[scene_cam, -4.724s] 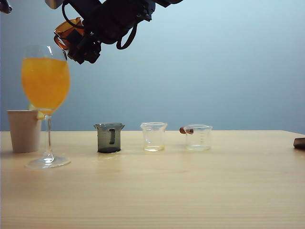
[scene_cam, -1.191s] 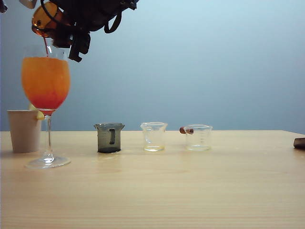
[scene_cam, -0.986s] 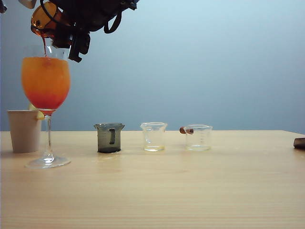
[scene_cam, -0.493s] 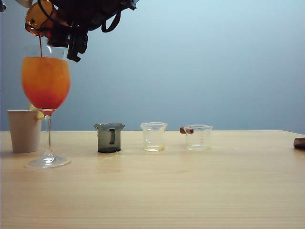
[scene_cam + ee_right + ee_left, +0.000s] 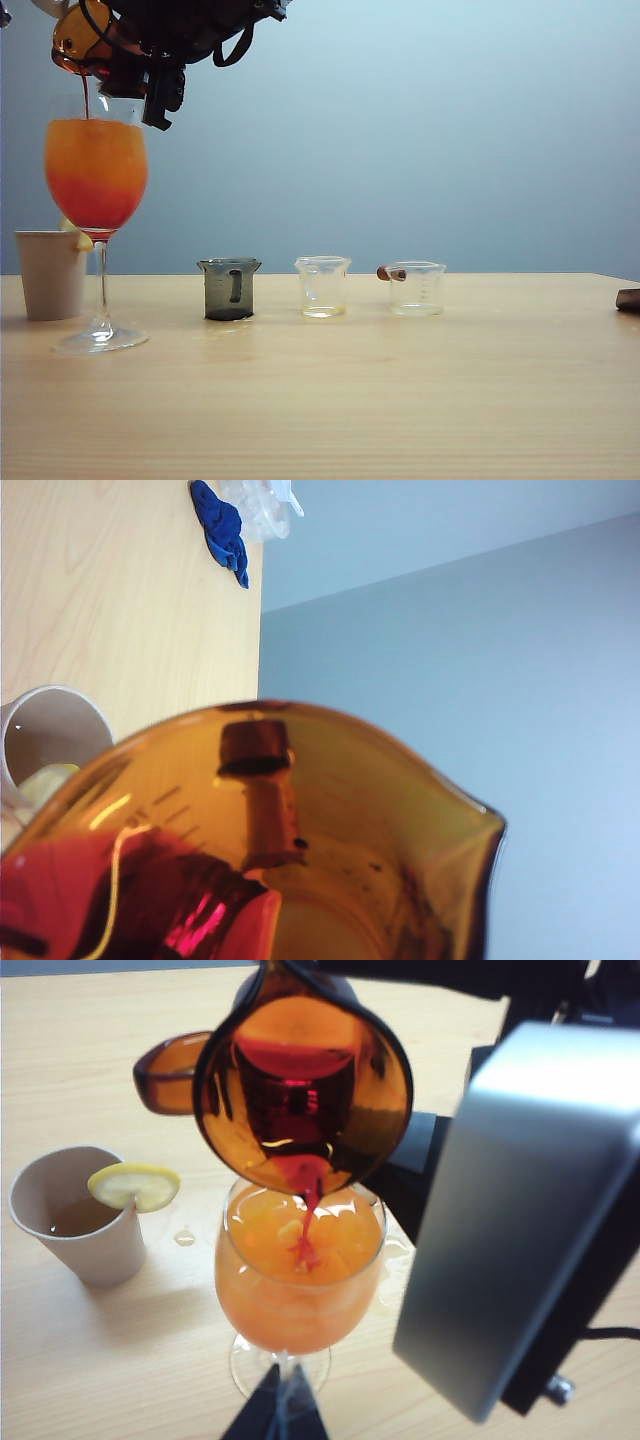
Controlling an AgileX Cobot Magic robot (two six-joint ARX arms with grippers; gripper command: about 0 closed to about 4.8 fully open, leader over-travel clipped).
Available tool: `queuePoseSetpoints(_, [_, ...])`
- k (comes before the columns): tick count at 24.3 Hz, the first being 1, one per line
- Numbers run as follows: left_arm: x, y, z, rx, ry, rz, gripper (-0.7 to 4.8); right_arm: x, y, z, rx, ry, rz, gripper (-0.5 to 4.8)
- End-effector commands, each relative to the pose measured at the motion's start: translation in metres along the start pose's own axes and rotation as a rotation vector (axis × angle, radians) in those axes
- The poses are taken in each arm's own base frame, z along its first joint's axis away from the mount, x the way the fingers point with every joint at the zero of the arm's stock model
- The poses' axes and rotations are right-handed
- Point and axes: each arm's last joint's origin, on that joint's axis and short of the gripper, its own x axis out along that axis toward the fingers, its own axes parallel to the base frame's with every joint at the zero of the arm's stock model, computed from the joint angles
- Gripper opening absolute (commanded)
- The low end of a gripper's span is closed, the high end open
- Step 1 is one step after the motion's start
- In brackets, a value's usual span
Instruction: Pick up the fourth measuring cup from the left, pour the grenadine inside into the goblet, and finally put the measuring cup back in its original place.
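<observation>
Your right tool (image 5: pixel 120 62) grips the tipped translucent amber measuring cup (image 5: pixel 82 40) above the tall clear goblet (image 5: pixel 96 185) near the tabletop's left edge; the deep red grenadine (image 5: pixel 305 1195) stream still runs, so pouring goes on. Left tool's state: closed and empty.

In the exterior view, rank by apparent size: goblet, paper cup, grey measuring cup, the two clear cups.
1. goblet, by far the tallest.
2. paper cup.
3. grey measuring cup.
4. The two clear cups look alike; no ranking between them.
</observation>
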Motion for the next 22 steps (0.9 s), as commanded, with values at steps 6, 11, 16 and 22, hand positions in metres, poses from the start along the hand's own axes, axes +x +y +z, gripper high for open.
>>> queuePoseSetpoints(6, [-0.0026, -0.0006, 0.0011, 0.007, -0.014, -0.002, -0.05, -0.0013, -0.0087, 0.0029, -0.004, -0.037, -0.040, 0.53])
queuePoseSetpoints(11, [-0.0033, -0.0007, 0.0006, 0.007, -0.011, -0.002, -0.05, -0.0014, -0.0096, 0.0015, -0.004, -0.039, -0.042, 0.53])
queuePoseSetpoints(16, [-0.0033, -0.0007, 0.0006, 0.007, -0.012, -0.002, -0.05, 0.0007, -0.0139, -0.0015, -0.021, -0.045, -0.049, 0.53])
queuePoseSetpoints(22, [-0.0034, -0.0007, 0.0006, 0.007, -0.012, -0.002, -0.05, 0.0011, -0.0125, -0.0011, -0.050, -0.051, -0.039, 0.54])
